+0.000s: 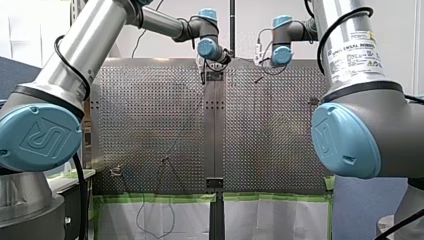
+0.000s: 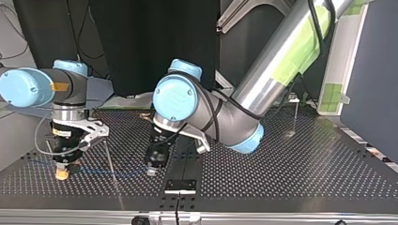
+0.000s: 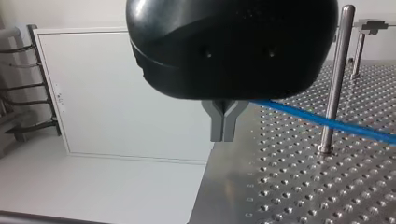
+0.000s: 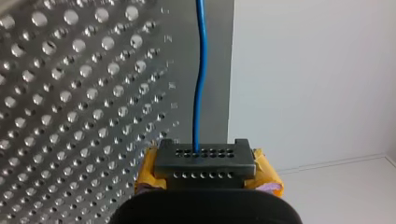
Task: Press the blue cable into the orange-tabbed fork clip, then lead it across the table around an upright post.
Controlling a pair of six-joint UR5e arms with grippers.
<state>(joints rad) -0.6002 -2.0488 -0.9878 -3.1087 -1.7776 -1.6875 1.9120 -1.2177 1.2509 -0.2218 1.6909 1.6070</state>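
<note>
The blue cable (image 4: 200, 93) runs from my right gripper (image 4: 204, 156), whose fingers clamp it, along the counter (image 3: 289, 186) past an upright post (image 3: 336, 79) near my left gripper (image 3: 223, 138), whose fingers are together, so the leading looks underway, though no fork clip shows to confirm the pressing.

Blue cable (image 3: 355, 129): thin, smooth, straight by my left gripper but gently bent by my right. It leaves my left gripper (image 3: 223, 135) at grey fingers pressed together, runs clear of the tabletop and crosses the upright post low on its shaft; which side it passes cannot be told. A further, gently bent stretch ends between the yellow pads (image 4: 148, 171) of my right gripper (image 4: 205, 161). Upright post (image 3: 334, 79): slim polished metal rod with a rounded top, vertical, seated in a tabletop hole set in from the tabletop's edge.
</note>
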